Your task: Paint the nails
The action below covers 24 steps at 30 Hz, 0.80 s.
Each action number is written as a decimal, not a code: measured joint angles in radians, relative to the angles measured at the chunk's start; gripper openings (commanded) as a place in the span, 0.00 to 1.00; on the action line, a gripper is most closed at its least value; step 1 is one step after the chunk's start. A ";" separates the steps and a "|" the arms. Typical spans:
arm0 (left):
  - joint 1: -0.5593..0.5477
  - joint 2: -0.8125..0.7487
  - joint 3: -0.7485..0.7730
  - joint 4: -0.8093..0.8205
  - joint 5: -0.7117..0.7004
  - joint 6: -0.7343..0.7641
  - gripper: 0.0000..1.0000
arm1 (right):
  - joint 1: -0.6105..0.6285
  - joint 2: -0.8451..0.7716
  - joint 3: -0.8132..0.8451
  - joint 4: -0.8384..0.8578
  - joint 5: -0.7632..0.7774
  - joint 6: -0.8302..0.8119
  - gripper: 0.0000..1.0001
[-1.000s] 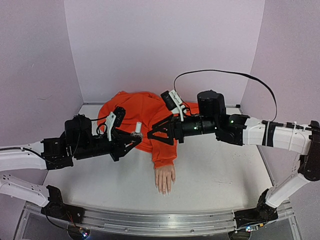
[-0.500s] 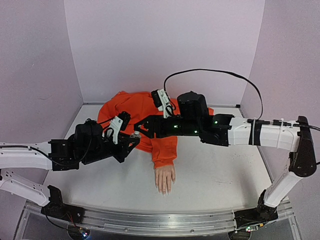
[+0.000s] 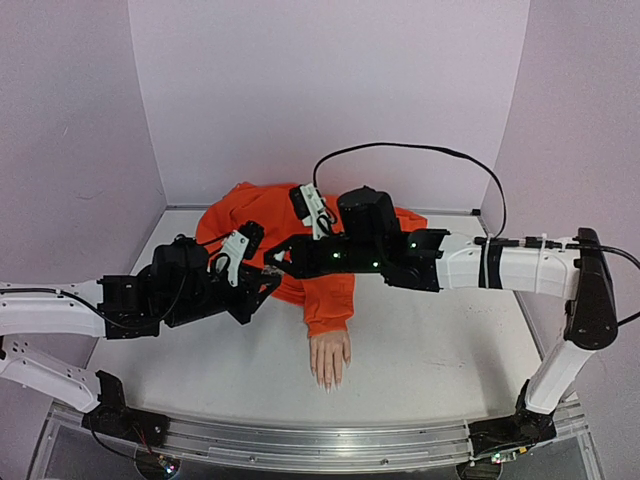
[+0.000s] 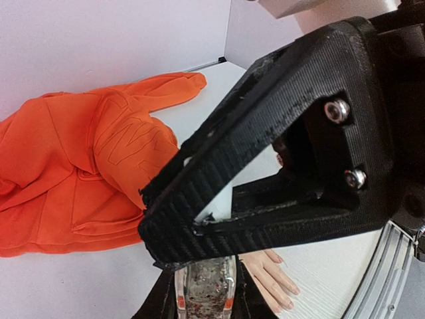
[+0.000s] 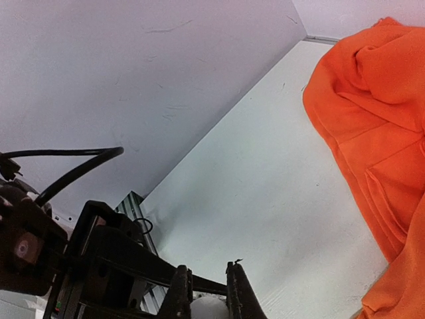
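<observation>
The mannequin hand [image 3: 330, 357] lies palm down at the table's middle front, out of an orange sleeve [image 3: 325, 300]. Its pale nails [image 3: 328, 383] point toward the near edge; they also show in the left wrist view as nails [image 4: 287, 300]. My left gripper [image 3: 262, 283] is shut on a small clear bottle [image 4: 206, 292] with glittery contents, held above the table left of the sleeve. My right gripper [image 3: 272, 267] reaches in from the right and is shut on the bottle's white cap [image 5: 210, 310]. In the left wrist view its black fingers [image 4: 265, 153] hide most of the cap [image 4: 216, 203].
The orange garment [image 3: 280, 222] lies bunched at the back middle against the wall. The right arm [image 3: 470, 262] stretches across the table above the sleeve. The metal rail [image 3: 300, 440] runs along the near edge. Lilac walls close in the back and sides.
The right arm swung left to the bottle and its jaws closed on the white cap. The left gripper, still holding the bottle, shifted slightly right.
</observation>
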<state>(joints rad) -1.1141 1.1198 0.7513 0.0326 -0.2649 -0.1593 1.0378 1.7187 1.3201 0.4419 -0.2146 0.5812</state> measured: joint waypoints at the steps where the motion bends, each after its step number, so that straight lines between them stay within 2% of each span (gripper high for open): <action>1: 0.000 -0.003 0.000 -0.007 0.002 -0.004 0.00 | -0.001 0.000 0.000 -0.005 -0.001 -0.014 0.00; 4: 0.003 -0.010 0.000 -0.010 0.040 -0.006 0.00 | -0.018 -0.005 -0.008 0.007 -0.077 -0.073 0.00; 6: 0.003 -0.027 0.000 -0.016 0.110 -0.010 0.00 | -0.040 -0.021 -0.032 0.027 -0.234 -0.153 0.00; 11: 0.016 -0.089 0.000 -0.004 0.484 -0.023 0.00 | -0.086 -0.080 -0.089 0.071 -0.694 -0.374 0.00; 14: 0.017 -0.101 0.000 0.022 0.661 -0.032 0.00 | -0.068 -0.102 -0.095 0.083 -0.830 -0.449 0.01; 15: 0.016 -0.102 0.000 0.029 0.700 -0.033 0.00 | -0.064 -0.106 -0.097 0.084 -0.846 -0.463 0.04; 16: 0.016 -0.102 0.000 0.031 0.728 -0.032 0.00 | -0.060 -0.112 -0.101 0.084 -0.851 -0.476 0.11; 18: 0.018 -0.101 0.000 0.031 0.748 -0.029 0.00 | -0.052 -0.129 -0.116 0.082 -0.822 -0.484 0.42; 19: 0.019 -0.099 0.000 0.033 0.748 -0.023 0.00 | -0.048 -0.142 -0.123 0.074 -0.793 -0.476 0.51; 21: 0.021 -0.097 0.000 0.039 0.732 -0.006 0.00 | -0.046 -0.169 -0.133 0.052 -0.708 -0.448 0.92; 22: 0.022 -0.096 0.000 0.039 0.713 0.001 0.00 | -0.047 -0.187 -0.135 0.042 -0.650 -0.427 0.97; 24: 0.022 -0.089 0.000 0.039 0.647 0.009 0.00 | -0.050 -0.227 -0.135 0.025 -0.511 -0.381 0.98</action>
<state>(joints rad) -1.0920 1.0309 0.7513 0.0719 0.3824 -0.1501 0.9882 1.4921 1.1847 0.4671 -0.7254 0.2001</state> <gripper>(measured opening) 0.217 0.887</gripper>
